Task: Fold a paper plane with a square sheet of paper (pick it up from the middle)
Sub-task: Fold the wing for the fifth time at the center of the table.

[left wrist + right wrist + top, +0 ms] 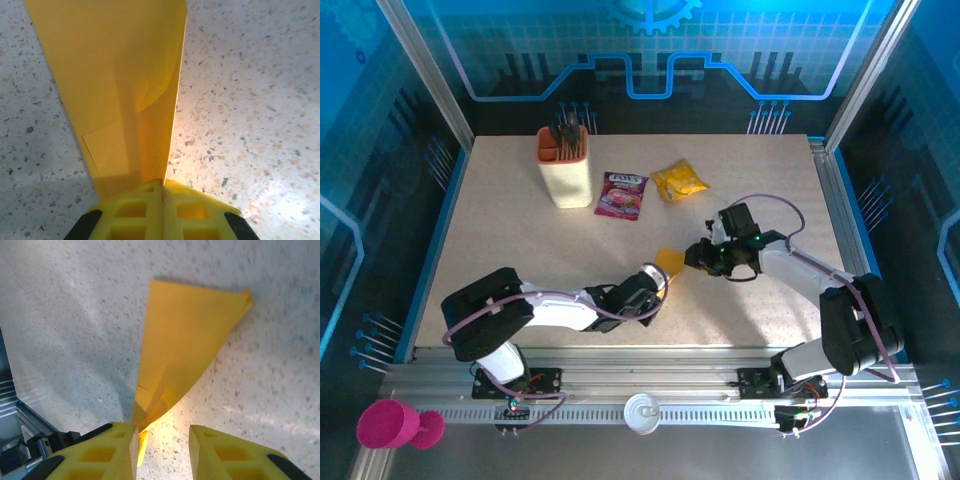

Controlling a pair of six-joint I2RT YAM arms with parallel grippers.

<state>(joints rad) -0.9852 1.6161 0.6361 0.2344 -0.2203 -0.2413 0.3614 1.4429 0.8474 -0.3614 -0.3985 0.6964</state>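
The orange-yellow sheet of paper (670, 262) is folded into a narrow, tapering shape and held just above the table between the two grippers. My left gripper (163, 187) is shut on one end, and the paper (115, 75) rises away from its pressed-together yellow fingers. In the top view that gripper (657, 283) sits just below and left of the paper. My right gripper (162, 440) is open. The paper's (185, 345) other end lies out ahead of its fingers, touching neither. Seen from above, this gripper (696, 256) is at the paper's right.
A beige holder (565, 165) with dark sticks stands at the back left. Beside it lie a purple printed packet (623, 194) and a crinkled yellow snack packet (678, 181). A pink cup (390, 425) and a white round lid (642, 412) lie on the near rail.
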